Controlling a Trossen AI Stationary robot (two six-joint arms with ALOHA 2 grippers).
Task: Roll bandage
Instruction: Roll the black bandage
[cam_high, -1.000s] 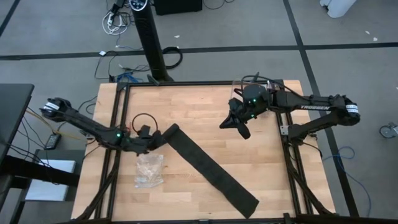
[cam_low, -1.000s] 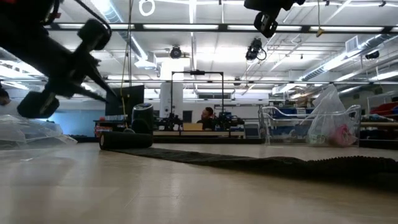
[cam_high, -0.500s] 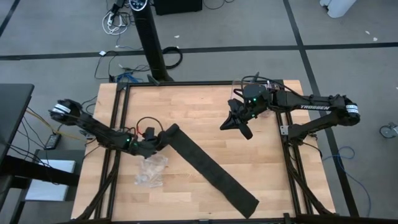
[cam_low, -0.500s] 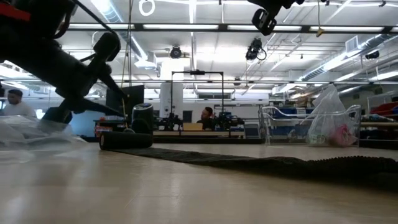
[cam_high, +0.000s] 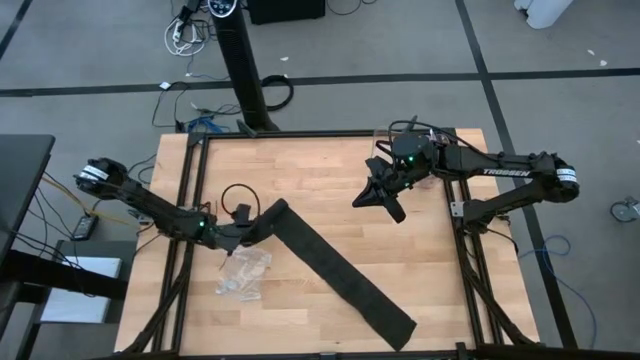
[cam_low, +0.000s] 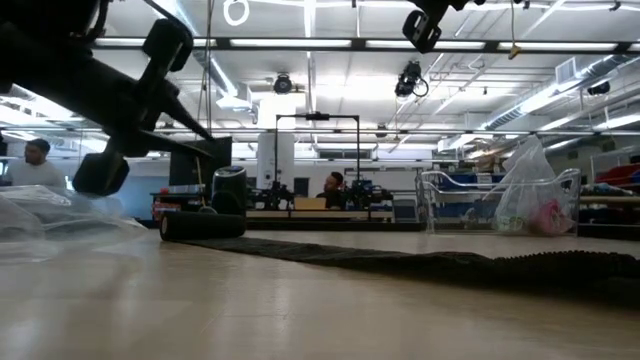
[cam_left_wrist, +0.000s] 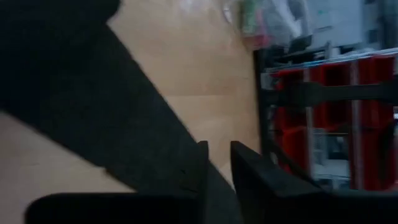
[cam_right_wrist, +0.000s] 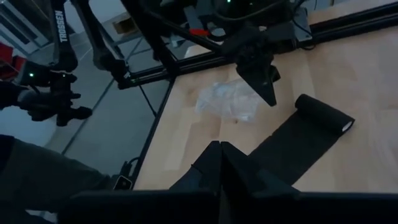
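The bandage (cam_high: 340, 270) is a dark charcoal strip lying flat and slantwise on the wooden table, from the near right up to a small rolled end (cam_high: 277, 208) at the left of middle. The roll (cam_low: 203, 226) rests on the table. My left gripper (cam_high: 264, 221) hovers just beside and above that rolled end, its fingers (cam_left_wrist: 202, 168) a narrow gap apart with nothing between them. In the right wrist view, my left gripper (cam_right_wrist: 268, 93) points down, short of the roll (cam_right_wrist: 323, 115). My right gripper (cam_high: 375, 200) hangs shut, high above the table's far right part.
A crumpled clear plastic bag (cam_high: 243, 275) lies on the table just near of my left gripper. Black frame rails (cam_high: 188, 200) run along the table's left and right sides. A cable loop (cam_high: 235, 190) stands on the left arm. People (cam_low: 35, 165) show in the room beyond.
My left gripper has crept along the table toward the bandage's rolled end and has turned a little at the wrist. The bandage has kept its place.
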